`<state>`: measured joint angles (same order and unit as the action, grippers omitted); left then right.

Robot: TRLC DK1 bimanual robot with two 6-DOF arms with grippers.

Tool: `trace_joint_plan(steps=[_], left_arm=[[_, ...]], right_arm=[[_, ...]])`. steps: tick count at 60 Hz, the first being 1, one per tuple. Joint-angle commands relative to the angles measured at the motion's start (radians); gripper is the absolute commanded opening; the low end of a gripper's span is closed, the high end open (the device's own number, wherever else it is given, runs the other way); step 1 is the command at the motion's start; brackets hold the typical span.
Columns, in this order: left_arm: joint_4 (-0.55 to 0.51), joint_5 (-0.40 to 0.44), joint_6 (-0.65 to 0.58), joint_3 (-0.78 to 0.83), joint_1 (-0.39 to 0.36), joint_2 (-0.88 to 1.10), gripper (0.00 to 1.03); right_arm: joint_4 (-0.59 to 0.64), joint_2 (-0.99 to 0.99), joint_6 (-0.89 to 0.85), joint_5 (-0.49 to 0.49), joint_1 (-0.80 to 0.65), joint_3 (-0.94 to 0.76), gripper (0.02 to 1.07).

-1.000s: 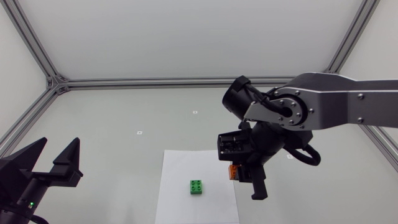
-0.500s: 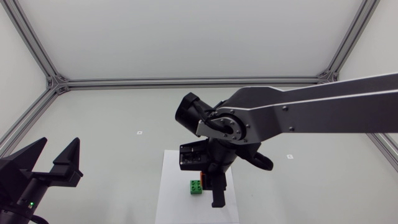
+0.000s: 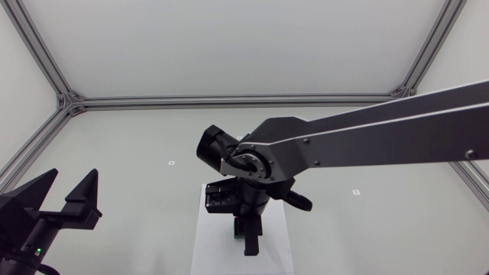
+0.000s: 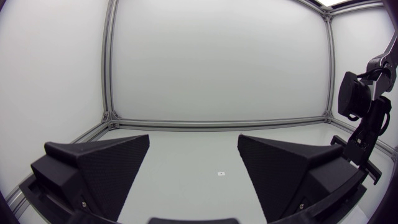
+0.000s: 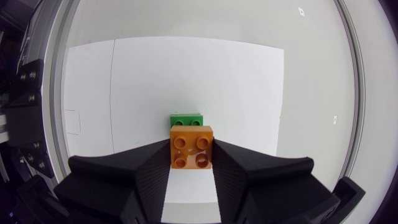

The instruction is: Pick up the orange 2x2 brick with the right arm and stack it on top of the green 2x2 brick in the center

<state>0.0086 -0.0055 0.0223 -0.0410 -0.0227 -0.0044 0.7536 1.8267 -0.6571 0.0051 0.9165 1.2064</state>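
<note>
One orange brick point(image 5: 191, 148) clamped in our right gripper point(image 5: 191, 157), over the white sheet point(image 5: 236, 81) by the tabletop's point(image 3: 137, 153) near edge, green brick point(image 5: 187, 119) beneath it on the sheet, our left gripper point(image 4: 194, 163) apart.

Overhead, the right arm point(image 3: 367, 137) sprawls across the sheet point(image 3: 208, 248). I can make out only a sliver of the green brick under its wrist, and the arm itself runs out past the side edge. Down in the corner, the left arm point(image 3: 23, 229) is chopped off by the frame. Over to the right wrist view: the orange brick point(image 5: 191, 147) covers most of the green brick point(image 5: 186, 119), just a far strip showing. Touching or not? Can't tell. The right pincer point(image 5: 191, 150) is cut at its base by the frame edge. Tiny marks point(image 5: 301, 10) on the table point(image 5: 311, 93) are too small to read.
</note>
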Motion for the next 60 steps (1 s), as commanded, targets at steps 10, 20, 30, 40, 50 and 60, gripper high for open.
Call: trace_joint_plan(steps=[10,20,30,40,50,60], left_arm=[[-0.015,0.004,-0.013,0.041,0.003,-0.008,0.99],[-0.013,0.004,-0.013,0.041,0.003,-0.008,0.99],[-0.015,0.004,-0.013,0.041,0.003,-0.008,0.99],[-0.015,0.004,-0.013,0.041,0.003,-0.008,0.99],[-0.015,0.004,-0.013,0.041,0.003,-0.008,0.99],[-0.015,0.004,-0.013,0.041,0.003,-0.008,0.99]], right_arm=[[-0.008,0.037,0.011,0.004,0.012,0.022,0.08],[-0.016,0.046,0.016,0.004,0.015,0.022,0.07],[-0.016,0.054,0.019,0.004,0.018,0.024,0.08],[-0.020,0.060,0.022,0.004,0.021,0.019,0.07],[-0.025,0.066,0.022,0.004,0.021,0.019,0.08],[-0.025,0.072,0.024,0.010,0.021,0.018,0.08]])
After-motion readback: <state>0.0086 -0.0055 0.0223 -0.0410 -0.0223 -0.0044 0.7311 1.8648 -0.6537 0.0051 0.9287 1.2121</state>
